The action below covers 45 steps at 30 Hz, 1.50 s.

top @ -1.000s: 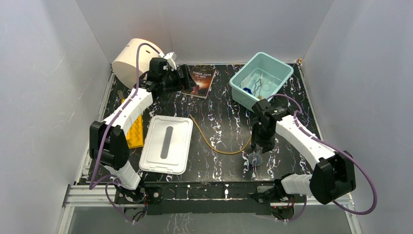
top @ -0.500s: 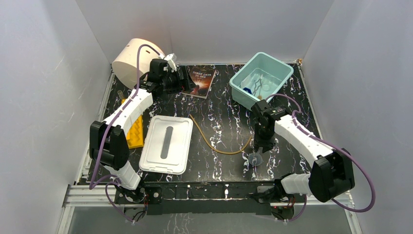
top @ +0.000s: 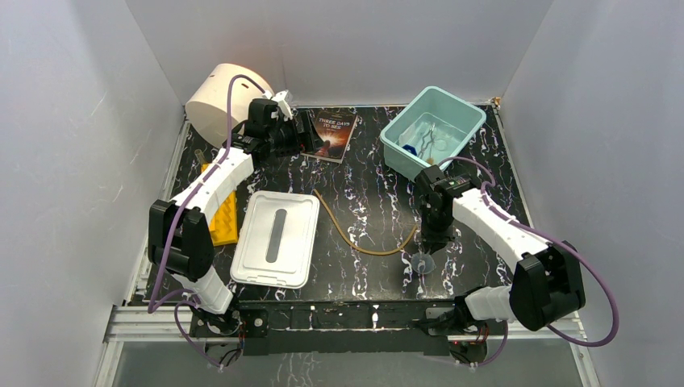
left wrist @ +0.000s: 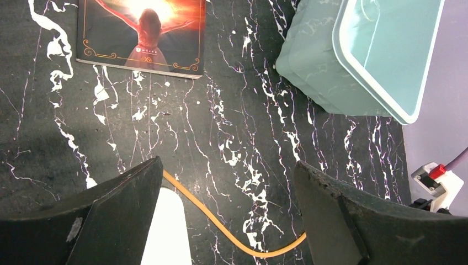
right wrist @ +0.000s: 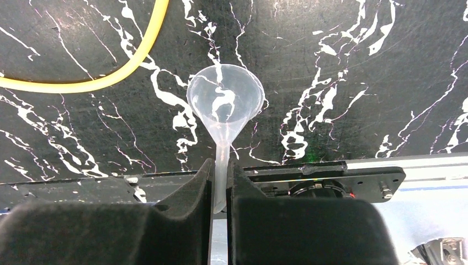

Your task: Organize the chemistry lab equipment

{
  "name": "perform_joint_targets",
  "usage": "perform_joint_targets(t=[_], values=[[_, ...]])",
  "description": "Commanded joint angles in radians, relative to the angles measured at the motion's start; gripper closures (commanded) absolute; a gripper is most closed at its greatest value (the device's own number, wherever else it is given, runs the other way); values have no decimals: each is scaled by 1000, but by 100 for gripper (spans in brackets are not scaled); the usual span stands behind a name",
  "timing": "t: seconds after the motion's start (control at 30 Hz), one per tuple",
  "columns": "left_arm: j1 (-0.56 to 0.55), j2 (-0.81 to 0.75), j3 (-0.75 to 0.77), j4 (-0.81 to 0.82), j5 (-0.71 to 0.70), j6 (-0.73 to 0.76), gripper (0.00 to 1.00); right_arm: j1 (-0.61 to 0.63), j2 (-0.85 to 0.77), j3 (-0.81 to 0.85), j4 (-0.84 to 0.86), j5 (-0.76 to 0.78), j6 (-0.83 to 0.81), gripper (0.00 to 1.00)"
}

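Closing from half-open, the right gripper (right wrist: 221,171) now pinches the stem of the clear funnel (right wrist: 223,105) by the table's near edge, likely ready for lifting to the teal bin (top: 434,129); left gripper (left wrist: 226,171) wide, empty.

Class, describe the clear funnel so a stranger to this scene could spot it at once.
On the black marbled table, look near the front edge, right side. There, past the tan rubber tubing's end, the right gripper pinches a clear funnel by its stem. Unlike the tubing, it is transparent and cone-shaped.
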Motion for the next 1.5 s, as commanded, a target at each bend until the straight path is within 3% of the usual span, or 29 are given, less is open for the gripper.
perform_joint_targets(t=[0.0, 0.3, 0.47, 0.77, 0.9, 1.07, 1.47], values=[[-1, -56, -7, 5, -2, 11, 13, 4, 8, 31, 23, 58, -37, 99], [-1, -49, -10, 10, 0, 8, 13, 3, -14, 244, -37, 269, -21, 100], [-1, -35, 6, 11, -2, 11, 13, 3, -10, 390, -72, 459, -35, 100], [-1, -35, 17, -8, -45, 52, 13, 4, -110, 468, 191, 619, -190, 99], [0, -34, 21, -10, -49, 57, 13, 3, -65, 550, 361, 568, -243, 99], [-1, -41, 22, -15, -65, 66, 12, -2, 78, 609, 428, 564, -258, 99], [0, -48, 9, -14, -60, 72, 12, -204, 393, 748, 333, 147, -168, 100]])
